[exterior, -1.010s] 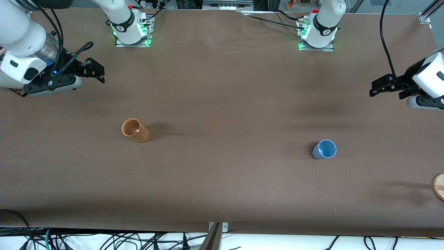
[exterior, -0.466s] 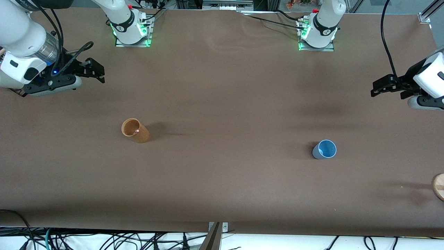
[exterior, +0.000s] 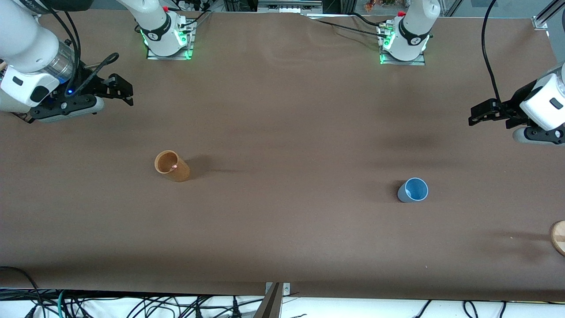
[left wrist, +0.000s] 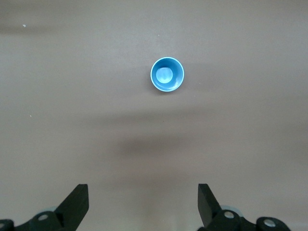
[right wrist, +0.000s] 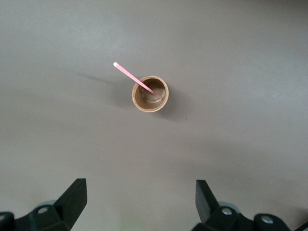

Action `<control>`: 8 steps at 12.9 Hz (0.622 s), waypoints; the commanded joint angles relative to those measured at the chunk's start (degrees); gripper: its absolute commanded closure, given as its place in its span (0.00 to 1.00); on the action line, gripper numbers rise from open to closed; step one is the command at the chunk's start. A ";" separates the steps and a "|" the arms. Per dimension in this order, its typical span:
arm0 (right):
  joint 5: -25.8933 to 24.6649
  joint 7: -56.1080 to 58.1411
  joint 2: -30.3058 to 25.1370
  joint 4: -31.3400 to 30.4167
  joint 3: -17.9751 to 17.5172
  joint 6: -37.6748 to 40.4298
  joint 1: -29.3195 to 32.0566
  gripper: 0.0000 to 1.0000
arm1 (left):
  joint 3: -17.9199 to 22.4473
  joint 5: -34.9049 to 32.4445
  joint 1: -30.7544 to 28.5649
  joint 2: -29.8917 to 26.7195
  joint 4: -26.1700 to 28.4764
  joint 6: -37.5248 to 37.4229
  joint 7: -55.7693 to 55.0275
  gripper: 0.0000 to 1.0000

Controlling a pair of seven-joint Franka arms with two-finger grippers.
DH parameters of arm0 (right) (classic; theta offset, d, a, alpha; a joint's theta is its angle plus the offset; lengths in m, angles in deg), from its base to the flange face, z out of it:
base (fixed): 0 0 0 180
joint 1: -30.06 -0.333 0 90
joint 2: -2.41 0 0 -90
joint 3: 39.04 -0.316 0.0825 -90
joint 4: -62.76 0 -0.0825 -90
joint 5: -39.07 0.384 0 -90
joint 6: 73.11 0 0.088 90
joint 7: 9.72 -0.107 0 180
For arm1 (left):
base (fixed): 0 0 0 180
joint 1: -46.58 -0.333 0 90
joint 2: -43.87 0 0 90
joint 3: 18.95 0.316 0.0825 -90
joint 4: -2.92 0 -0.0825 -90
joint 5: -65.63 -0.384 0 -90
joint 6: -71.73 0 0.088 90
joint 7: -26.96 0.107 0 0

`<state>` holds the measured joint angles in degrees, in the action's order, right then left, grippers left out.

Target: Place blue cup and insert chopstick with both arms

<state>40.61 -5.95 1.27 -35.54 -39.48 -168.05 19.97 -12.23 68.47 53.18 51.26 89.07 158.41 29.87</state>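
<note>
Brown table [exterior: 282,132]: tan cup [exterior: 173,166] upright toward right arm's end; blue cup [exterior: 413,190] upright toward left arm's end.

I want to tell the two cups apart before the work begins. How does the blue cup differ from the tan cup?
The blue cup is short and light blue; the tan cup is taller and orange-brown. The blue cup is empty; the tan cup holds the pink chopstick, which leans out over its rim. The blue cup stands toward the left arm's end of the table, the tan cup toward the right arm's end. Both stand upright, mouths open, untouched.
</note>
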 commanded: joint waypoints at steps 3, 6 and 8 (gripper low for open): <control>-0.48 0.19 2.36 1.36 0.00 1.16 0.08 0.00 | -0.13 -0.38 0.86 2.70 -0.11 -0.20 0.96 0.00; 0.04 0.02 5.71 1.28 -0.44 0.90 -0.45 0.00 | -0.13 -0.11 3.58 9.01 -0.37 4.26 0.44 0.00; 0.22 0.01 8.60 1.19 -0.44 -1.11 -1.50 0.00 | -0.13 3.73 3.24 12.89 0.06 10.50 0.17 0.00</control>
<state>40.65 -5.93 7.32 -35.55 -39.77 -168.38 19.36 -12.65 69.32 56.33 60.45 89.81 165.23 29.71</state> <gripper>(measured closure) 0.000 0.000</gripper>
